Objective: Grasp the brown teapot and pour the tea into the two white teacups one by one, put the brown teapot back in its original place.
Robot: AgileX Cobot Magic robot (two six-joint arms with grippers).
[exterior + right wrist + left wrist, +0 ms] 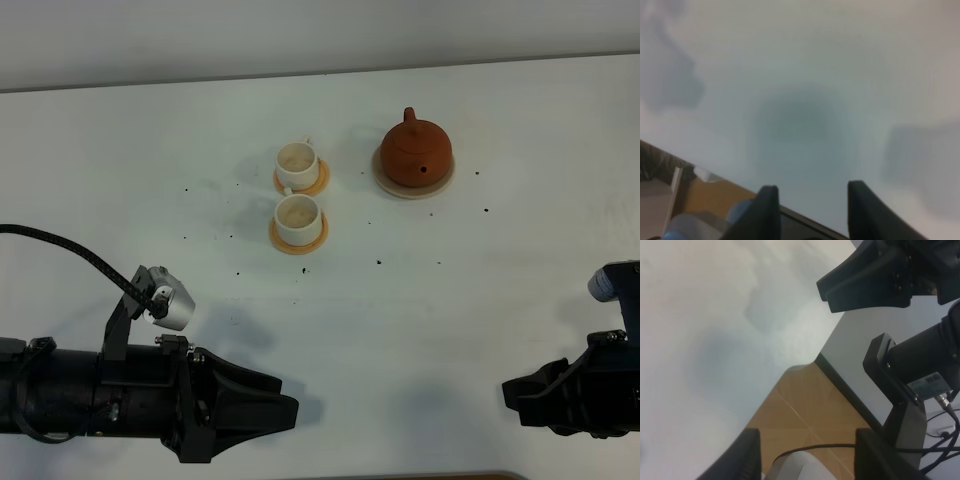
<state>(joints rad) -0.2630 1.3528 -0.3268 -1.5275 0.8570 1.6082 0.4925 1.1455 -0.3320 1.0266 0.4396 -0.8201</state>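
Exterior high: one brown teapot (415, 152), two white teacups (297, 160) (298, 216); left hand (292, 410), right hand (507, 392) spread apart.

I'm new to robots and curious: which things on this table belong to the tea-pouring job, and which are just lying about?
Job: brown teapot, beige saucer under it, far white teacup, near white teacup, orange coasters.
Lying about: dark specks.

The left arm (80, 395) and wedge-shaped left gripper (290, 410) are showing matte black; a silver camera (172, 308) and braided black cable (75, 252) are riding above that arm.
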